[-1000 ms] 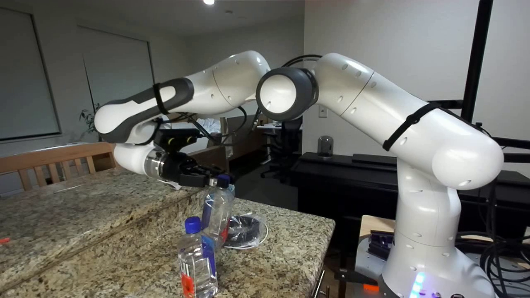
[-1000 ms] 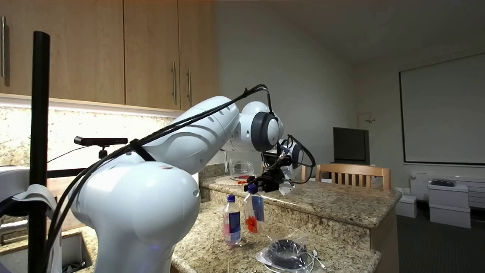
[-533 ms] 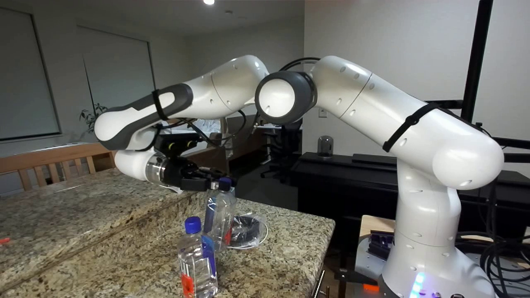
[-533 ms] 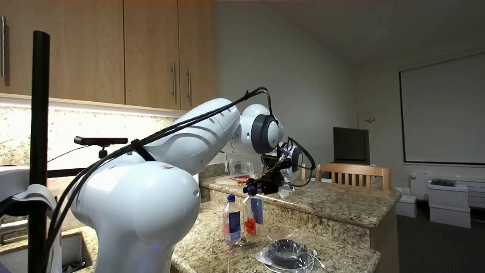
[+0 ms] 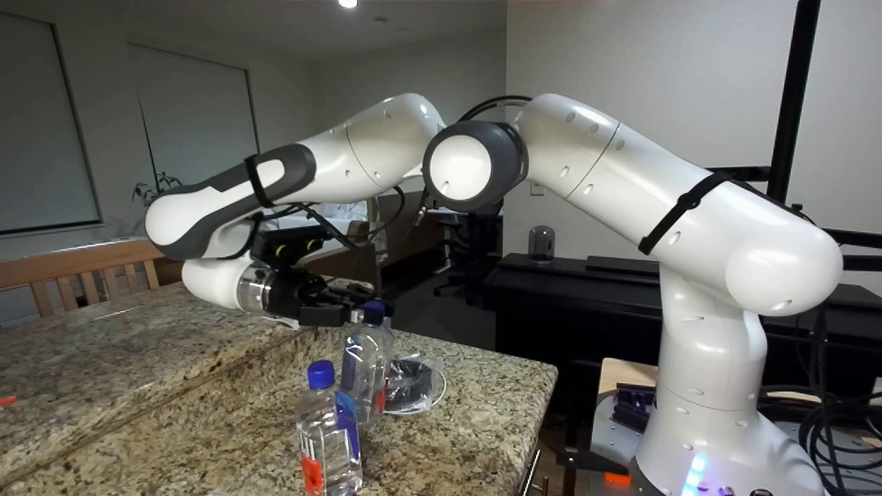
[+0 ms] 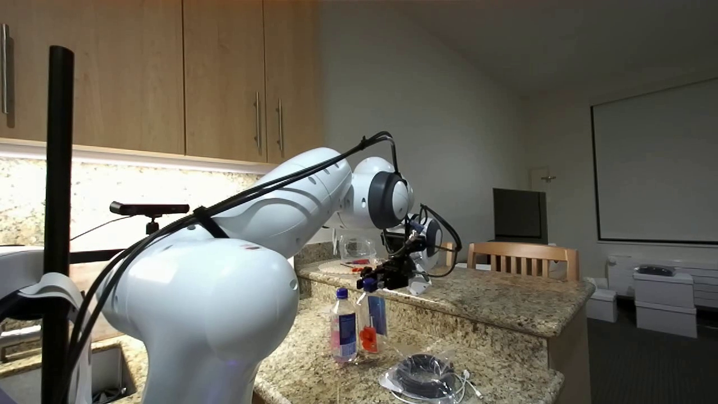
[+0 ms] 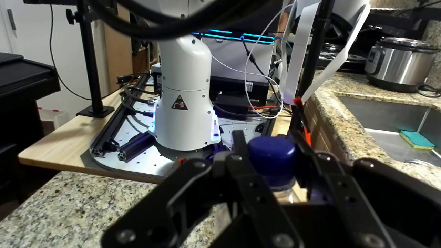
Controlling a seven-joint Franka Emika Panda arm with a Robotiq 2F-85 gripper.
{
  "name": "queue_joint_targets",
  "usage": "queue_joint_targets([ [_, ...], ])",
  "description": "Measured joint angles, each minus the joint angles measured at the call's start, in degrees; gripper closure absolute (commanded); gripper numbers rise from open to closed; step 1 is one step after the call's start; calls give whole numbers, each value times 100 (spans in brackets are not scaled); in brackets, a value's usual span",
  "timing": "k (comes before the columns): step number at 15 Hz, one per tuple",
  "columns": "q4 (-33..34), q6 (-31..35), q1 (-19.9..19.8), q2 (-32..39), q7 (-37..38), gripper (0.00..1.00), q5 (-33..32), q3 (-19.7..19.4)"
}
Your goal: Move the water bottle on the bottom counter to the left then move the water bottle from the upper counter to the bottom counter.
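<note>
My gripper point(image 7: 268, 144) is shut on the blue cap of the water bottle from the upper counter point(image 5: 364, 372); one finger presses each side of the cap in the wrist view. This see-through bottle point(image 6: 367, 339) hangs nearly upright over the bottom counter point(image 5: 455, 448), with an orange-red patch low on it. I cannot tell whether its base touches the granite. The water bottle on the bottom counter point(image 6: 344, 331), blue-capped too, stands upright close beside the held one. No bottle shows on the upper counter point(image 6: 493, 297). Most of the held bottle's body is hidden in the wrist view.
A bagged coil of black cable point(image 6: 423, 376) with a white cord lies on the bottom counter near the held bottle. The raised ledge carries a round mat with a see-through container point(image 6: 358, 247). A sink point(image 7: 392, 127) sits farther off.
The arm has lowered a little, bringing the held bottle down nearer the granite and closer to the standing bottle. The held bottle leans less than before. The standing bottle has stayed put.
</note>
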Motion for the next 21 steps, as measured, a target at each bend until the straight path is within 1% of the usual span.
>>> queue_joint_targets([
  [5, 0, 0, 85, 16, 25, 86, -60, -37],
  [21, 201, 100, 84, 75, -131, 86, -97, 54],
])
